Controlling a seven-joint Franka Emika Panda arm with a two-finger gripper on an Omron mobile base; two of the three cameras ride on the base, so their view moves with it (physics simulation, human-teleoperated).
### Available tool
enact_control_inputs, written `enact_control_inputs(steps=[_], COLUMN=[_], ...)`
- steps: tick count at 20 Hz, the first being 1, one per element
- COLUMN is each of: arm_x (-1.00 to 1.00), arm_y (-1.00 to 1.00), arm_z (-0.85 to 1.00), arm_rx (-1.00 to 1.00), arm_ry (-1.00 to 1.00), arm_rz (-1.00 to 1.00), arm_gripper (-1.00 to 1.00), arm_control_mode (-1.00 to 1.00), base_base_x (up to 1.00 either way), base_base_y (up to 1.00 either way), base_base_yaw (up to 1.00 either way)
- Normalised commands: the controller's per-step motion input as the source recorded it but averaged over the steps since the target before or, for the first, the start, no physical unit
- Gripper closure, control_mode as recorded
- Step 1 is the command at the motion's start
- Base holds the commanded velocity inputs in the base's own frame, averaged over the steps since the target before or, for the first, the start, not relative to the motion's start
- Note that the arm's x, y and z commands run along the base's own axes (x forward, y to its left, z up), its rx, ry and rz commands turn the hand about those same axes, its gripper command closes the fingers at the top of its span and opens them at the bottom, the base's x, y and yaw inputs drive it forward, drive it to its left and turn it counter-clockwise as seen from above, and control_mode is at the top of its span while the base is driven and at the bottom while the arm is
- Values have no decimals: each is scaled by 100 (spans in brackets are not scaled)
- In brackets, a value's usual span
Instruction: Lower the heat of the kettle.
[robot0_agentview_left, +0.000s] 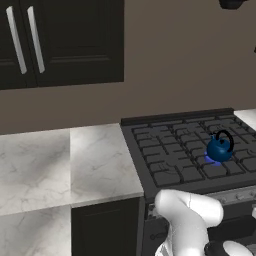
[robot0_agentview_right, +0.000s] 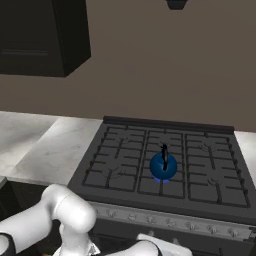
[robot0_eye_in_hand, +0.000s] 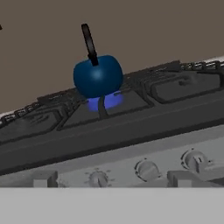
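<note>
Dark kitchen, marble surface (robot0_agentview_left: 60, 165) left of a black gas stove (robot0_agentview_right: 165, 165). Blue kettle (robot0_agentview_right: 163, 165) sitting on the stove's front-middle grate, over a blue flame (robot0_eye_in_hand: 105, 102). Grey knobs (robot0_eye_in_hand: 146, 169) below. Pincer state: can't tell.

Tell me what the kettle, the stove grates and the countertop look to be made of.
Kettle: glossy blue body, likely enamelled metal, judging by its soft sheen; thin black loop handle, material unclear.
Stove grates: matte dark grey bars, cast iron by the look.
Countertop: pale surface with grey veining, apparently polished marble or an imitation.
All rendered, so these are looks only.
</note>
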Motion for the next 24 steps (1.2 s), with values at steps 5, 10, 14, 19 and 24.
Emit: enact_control_inputs(steps=[5, 10, 14, 19, 24], arm_x=[16, 25, 30, 7, 13], arm_y=[22, 26, 4, -5, -39], arm_z=[0, 0, 4, -38, -37], arm_rx=[-51, -48, -48, -38, -25], arm_ry=[2, 6, 14, 3, 0], arm_rz=[-3, -3, -5, -4, 2], arm_gripper=[-100, -100, -100, -100, -100], arm_control_mode=[-100, -100, -100, -100, -100], base_base_x=[0, 0, 0, 0, 0], base_base_y=[0, 0, 0, 0, 0], base_base_yaw=[0, 0, 0, 0, 0])
